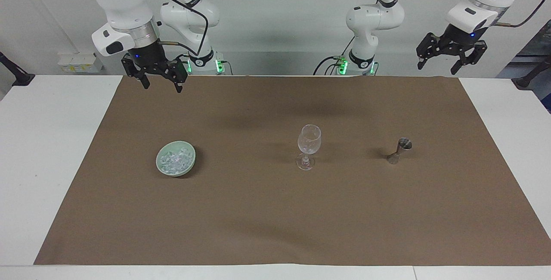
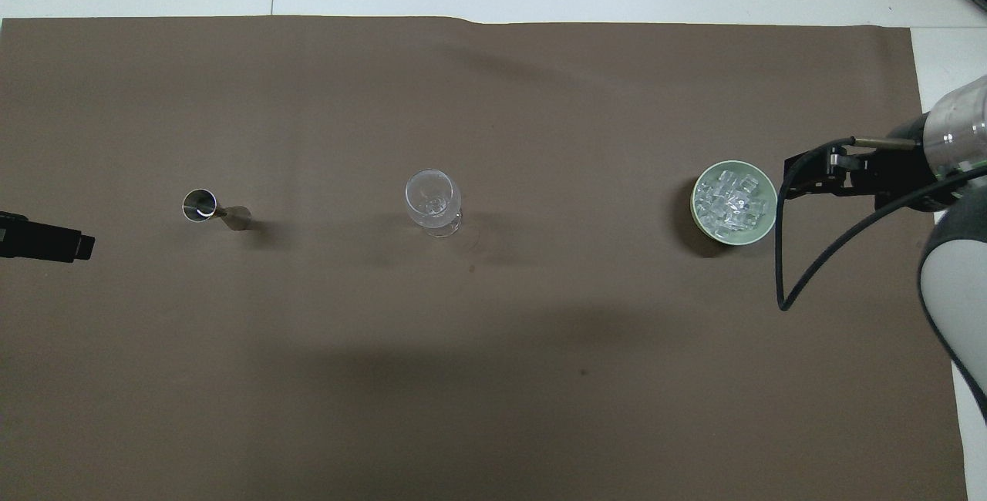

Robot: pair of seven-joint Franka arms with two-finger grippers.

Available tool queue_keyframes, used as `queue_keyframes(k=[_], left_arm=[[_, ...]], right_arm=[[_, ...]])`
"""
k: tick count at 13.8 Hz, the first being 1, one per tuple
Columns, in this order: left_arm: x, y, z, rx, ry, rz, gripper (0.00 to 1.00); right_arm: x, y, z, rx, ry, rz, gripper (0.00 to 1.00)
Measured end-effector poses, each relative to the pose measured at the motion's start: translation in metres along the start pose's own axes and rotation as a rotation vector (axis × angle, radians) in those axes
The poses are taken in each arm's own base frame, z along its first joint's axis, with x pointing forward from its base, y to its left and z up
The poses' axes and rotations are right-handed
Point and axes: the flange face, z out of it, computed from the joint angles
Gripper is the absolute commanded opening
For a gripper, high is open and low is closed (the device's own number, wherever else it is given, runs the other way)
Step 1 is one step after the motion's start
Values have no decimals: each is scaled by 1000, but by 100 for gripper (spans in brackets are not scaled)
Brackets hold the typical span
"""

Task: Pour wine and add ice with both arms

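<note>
The ice is a glinting heap in a pale green bowl on the brown mat, toward the right arm's end; from above the ice fills that bowl. A clear stemmed wine glass stands upright mid-mat. A small metal jigger stands toward the left arm's end. The wine is out of view. My right gripper hangs open and holds nothing, high over the mat near the bowl. My left gripper is open too, raised over the mat at its own end.
The brown mat covers most of the white table. A black cable loops down from the right arm's wrist beside the bowl. Both arm bases stand at the table's edge.
</note>
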Motion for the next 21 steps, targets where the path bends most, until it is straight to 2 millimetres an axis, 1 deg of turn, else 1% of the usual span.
queue_keyframes(k=[6, 10, 16, 19, 21], left_arm=[[2, 1, 6, -19, -14, 0, 100], [2, 0, 15, -22, -37, 0, 100], [4, -1, 19, -21, -44, -1, 100], [8, -7, 25, 28, -29, -3, 100], [13, -14, 33, 32, -31, -13, 100]], right_arm=[[0, 0, 0, 0, 0, 0, 100], [0, 0, 0, 0, 0, 0, 100], [0, 0, 0, 0, 0, 0, 100], [0, 0, 0, 0, 0, 0, 100], [0, 0, 0, 0, 0, 0, 100]])
